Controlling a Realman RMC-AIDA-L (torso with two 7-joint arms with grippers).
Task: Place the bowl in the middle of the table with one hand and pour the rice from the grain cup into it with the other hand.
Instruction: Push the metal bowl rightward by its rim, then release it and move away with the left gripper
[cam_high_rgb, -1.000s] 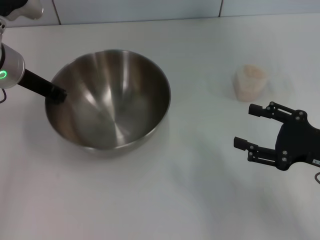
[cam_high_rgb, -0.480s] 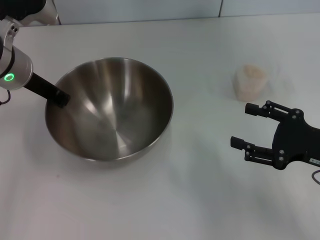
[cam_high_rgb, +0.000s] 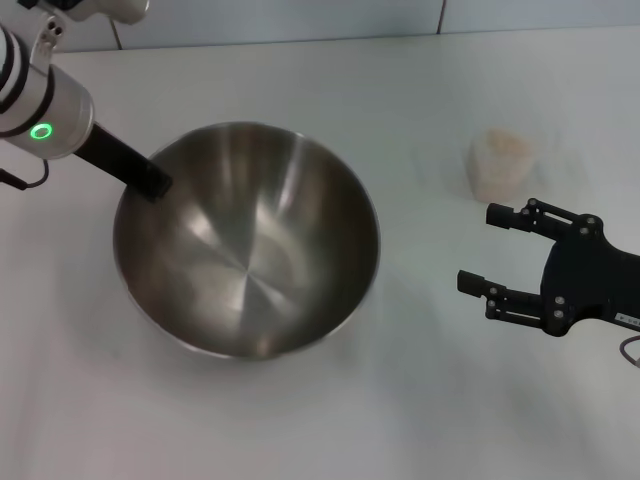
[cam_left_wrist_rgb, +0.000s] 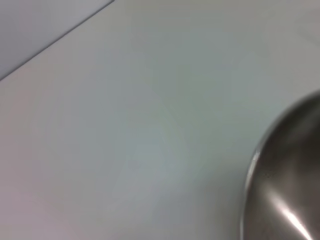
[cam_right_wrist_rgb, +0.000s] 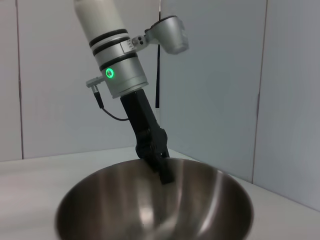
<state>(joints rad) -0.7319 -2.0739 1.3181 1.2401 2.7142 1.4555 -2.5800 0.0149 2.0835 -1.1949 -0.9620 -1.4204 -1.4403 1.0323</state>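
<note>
The big steel bowl (cam_high_rgb: 250, 250) is left of the middle of the white table (cam_high_rgb: 400, 90), tilted a little. My left gripper (cam_high_rgb: 155, 185) is shut on its far left rim, one finger inside the wall. The right wrist view shows the bowl (cam_right_wrist_rgb: 155, 210) with that gripper (cam_right_wrist_rgb: 162, 170) on its rim. A slice of the bowl (cam_left_wrist_rgb: 290, 175) shows in the left wrist view. The small clear grain cup (cam_high_rgb: 502, 163), full of pale rice (cam_high_rgb: 506, 143), stands upright at the right. My right gripper (cam_high_rgb: 480, 247) is open and empty, just in front of the cup and not touching it.
A pale tiled wall (cam_high_rgb: 300, 18) runs along the table's far edge. Bare tabletop lies between the bowl and the cup and in front of both.
The left gripper has carried the bowl to the right and toward the front, nearer the table's middle. The right gripper has drifted slightly left and stays open. The cup has not moved.
</note>
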